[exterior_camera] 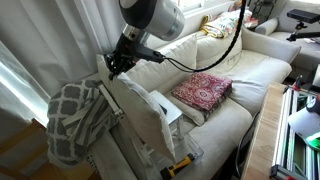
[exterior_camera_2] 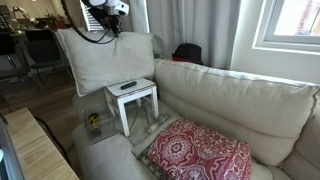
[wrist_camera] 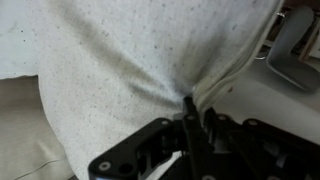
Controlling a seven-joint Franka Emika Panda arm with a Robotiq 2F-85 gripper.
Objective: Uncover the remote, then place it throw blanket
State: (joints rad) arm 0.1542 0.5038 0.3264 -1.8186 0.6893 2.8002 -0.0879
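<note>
A long cream fabric sofa (exterior_camera_2: 235,95) fills both exterior views. At its end a large cream speckled fabric cushion (exterior_camera_2: 98,60) stands upright and tilted, held up by its top edge. A grey throw blanket with a white lattice pattern (exterior_camera: 75,120) hangs bunched over the sofa arm just beside the cushion. A square red cushion with a pale paisley print (exterior_camera_2: 200,150) lies flat on the seat, well apart from the blanket. A small white four-legged wooden table (exterior_camera_2: 143,98) stands on the seat between the two cushions.

The black Robotiq gripper (wrist_camera: 190,108) comes down onto the cream cushion's top edge (exterior_camera: 118,64). In the wrist view its fingers are pressed together, pinching a gathered fold of the speckled fabric.

The slim dark rectangular remote (exterior_camera_2: 128,85) lies flat and uncovered on the white table top, near its middle, in front of the raised cushion. It looks black with a slight sheen, and its buttons are too small to make out. Its long axis runs across the table top, rising slightly to the right. Which end is the front cannot be told.
</note>
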